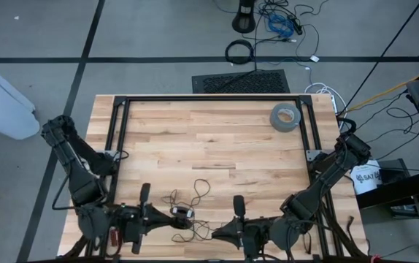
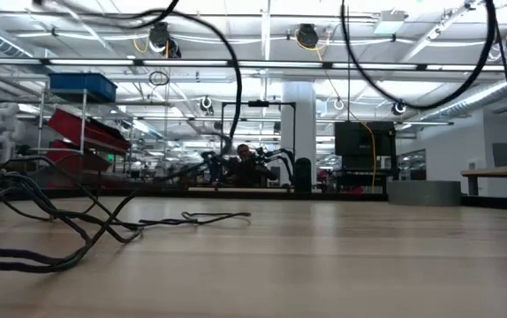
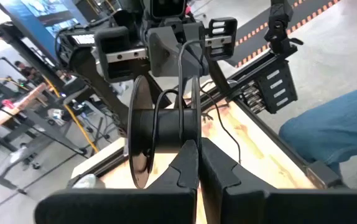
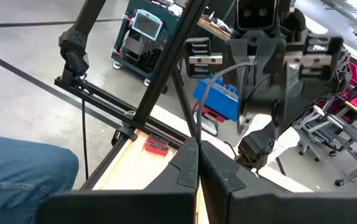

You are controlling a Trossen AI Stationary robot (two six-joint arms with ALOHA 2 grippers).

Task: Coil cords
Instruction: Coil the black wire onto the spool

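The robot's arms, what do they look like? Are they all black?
Mostly. The left arm and the right arm are dark, made of chunky jointed pieces, with thin black cables running along them. The left gripper and the right gripper each end in two flat, pointed black fingers. Seen from the other arm's wrist view, each wrist carries pale grey blocks and a small camera.

Table centre lies open; tape roll (image 1: 285,117) occupies one far corner.

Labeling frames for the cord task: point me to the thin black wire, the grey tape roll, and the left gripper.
thin black wire (image 1: 197,191), high view, on a loose loop near the table's front edge.
grey tape roll (image 1: 285,117), high view, on its ring face.
left gripper (image 3: 199,163), left wrist view, between its shut fingertips.
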